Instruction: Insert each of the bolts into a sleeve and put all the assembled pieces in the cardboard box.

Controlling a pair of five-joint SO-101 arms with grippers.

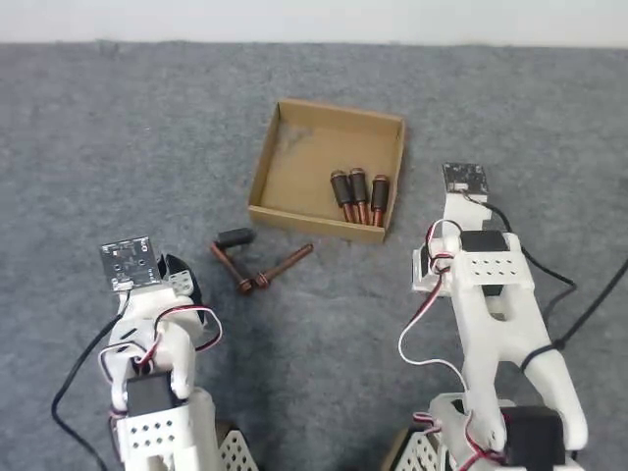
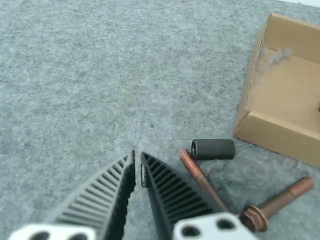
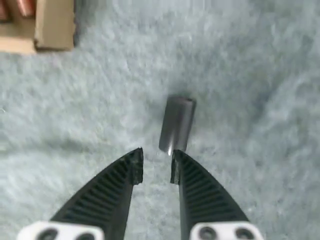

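The left gripper hangs low over the grey carpet. Its fingers are drawn almost together, with only a slit between the tips, and they grasp nothing. A black sleeve lies on its side ahead of those tips and off to one side, near but apart from them. A copper bolt lies closer, running alongside one finger, with its threaded end just beside the sleeve's open end. Whether the two touch is unclear. The other bolt lies beyond it. In the high view their heads sit close together, so the pair forms a V between the left arm and the box.

The right gripper is empty, and its fingers are parted a little. A second sleeve lies on the carpet straight ahead of the gap. Its near end is just off the fingertips and it points away from them. A corner of the box shows farther off in the right wrist view.

Three assembled pieces lie side by side inside the box, against the wall nearest the right arm.
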